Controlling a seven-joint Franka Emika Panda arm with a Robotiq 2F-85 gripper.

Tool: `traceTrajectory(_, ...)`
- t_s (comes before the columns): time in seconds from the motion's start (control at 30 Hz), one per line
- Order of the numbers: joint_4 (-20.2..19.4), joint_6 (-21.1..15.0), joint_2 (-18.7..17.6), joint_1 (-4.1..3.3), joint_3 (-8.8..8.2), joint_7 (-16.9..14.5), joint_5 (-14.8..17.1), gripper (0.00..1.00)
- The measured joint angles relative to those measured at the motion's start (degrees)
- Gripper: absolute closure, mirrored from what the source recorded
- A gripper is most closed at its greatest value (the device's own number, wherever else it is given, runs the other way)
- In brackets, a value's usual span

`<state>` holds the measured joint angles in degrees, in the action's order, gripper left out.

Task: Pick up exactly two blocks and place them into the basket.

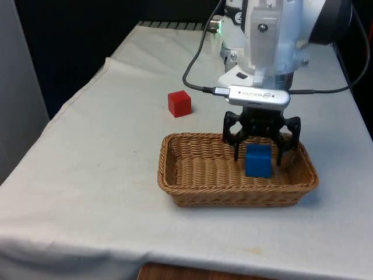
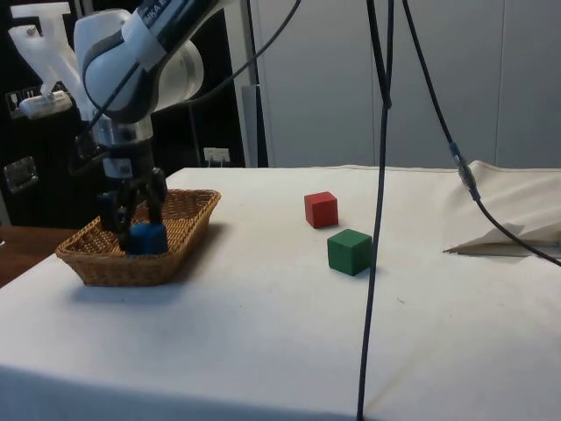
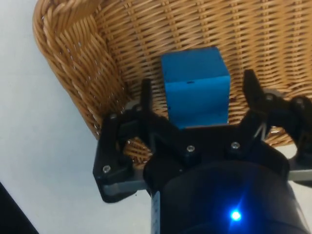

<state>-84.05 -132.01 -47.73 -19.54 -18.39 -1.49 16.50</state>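
Observation:
A blue block (image 1: 258, 161) (image 2: 147, 239) (image 3: 195, 97) rests on the floor of the wicker basket (image 1: 175, 175) (image 2: 96, 263) (image 3: 73, 63), near the end on the front view's right. My gripper (image 1: 258, 153) (image 2: 131, 217) (image 3: 197, 90) reaches down into the basket and straddles the block, open, with a gap between each finger and the block's sides. A red block (image 1: 179, 103) (image 2: 321, 209) lies on the cloth beyond the basket. A green block (image 2: 350, 251) sits close to the red one.
Black cables (image 2: 377, 219) hang down in front of the side view, between the blocks and that camera. A raised fold of the white cloth (image 2: 508, 228) lies at the side view's right. The basket stands near the table's front edge.

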Motion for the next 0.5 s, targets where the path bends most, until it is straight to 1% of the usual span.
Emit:
traceTrajectory(0.07,0.0,0.0,0.0,0.0,0.0,0.1,0.0,0.02)
traceTrajectory(0.1,0.0,0.0,0.0,0.0,0.0,0.1,0.0,0.0)
traceTrajectory(0.43,0.0,0.1,0.0,-0.06,0.0,0.1,0.0,0.0)
traceTrajectory(0.5,-0.1,0.4,0.5,-0.06,-0.06,0.1,0.0,0.0)
